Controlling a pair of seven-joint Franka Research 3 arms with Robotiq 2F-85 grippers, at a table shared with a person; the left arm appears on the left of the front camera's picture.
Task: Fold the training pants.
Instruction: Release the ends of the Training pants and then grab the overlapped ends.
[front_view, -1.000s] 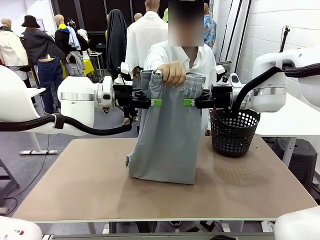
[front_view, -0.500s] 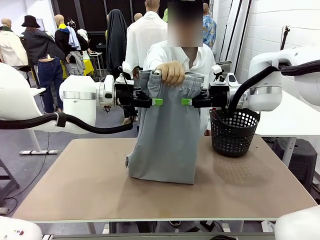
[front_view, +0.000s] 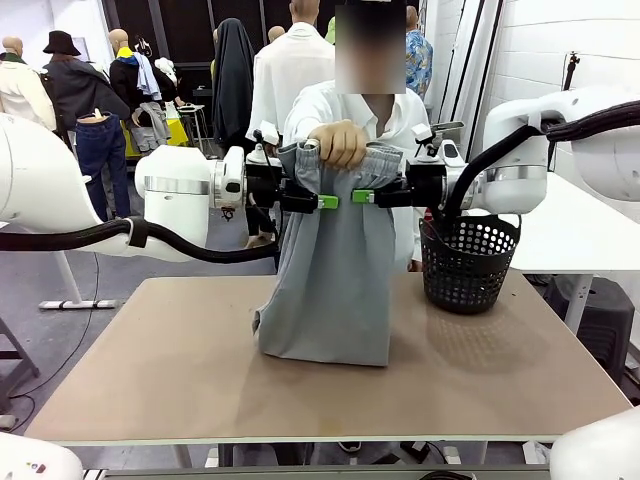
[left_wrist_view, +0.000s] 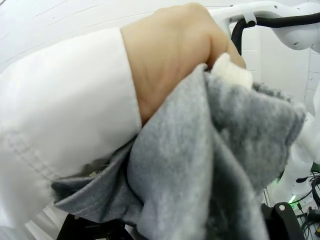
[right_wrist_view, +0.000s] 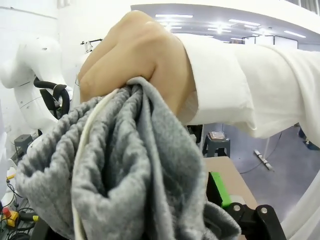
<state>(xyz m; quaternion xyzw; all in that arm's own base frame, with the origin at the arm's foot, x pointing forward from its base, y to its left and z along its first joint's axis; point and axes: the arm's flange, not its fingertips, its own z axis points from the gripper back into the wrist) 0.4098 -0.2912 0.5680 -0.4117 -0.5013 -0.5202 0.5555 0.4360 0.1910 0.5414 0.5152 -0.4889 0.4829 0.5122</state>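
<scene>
Above the far edge of the surface (front_view: 150, 370), a person's hand (front_view: 340, 143) holds the training pants (front_view: 335, 290) up by the bunched waistband (front_view: 385, 160). The grey cloth hangs straight down and its lower end hangs smooth and flat near the middle of the surface, with a black basket (front_view: 468, 265) beside it toward the far right corner.

The left tool (front_view: 326, 201) and right tool (front_view: 359, 196) point at each other from either side, their green tips against the cloth just below the waistband. How wide each stands, and whether either has cloth pinched, I cannot tell, because folds cover the tips.

The fabric looks like a soft, light jersey. It will probably sag, bunch and slide over itself rather than hold a crease, and a thin pinch could slip out. The gathered elastic band is the thickest, firmest part, so the best hold is likely at its two outer ends, one tool each — clear of the drawstring (right_wrist_view: 87, 145) and of the hand.
</scene>
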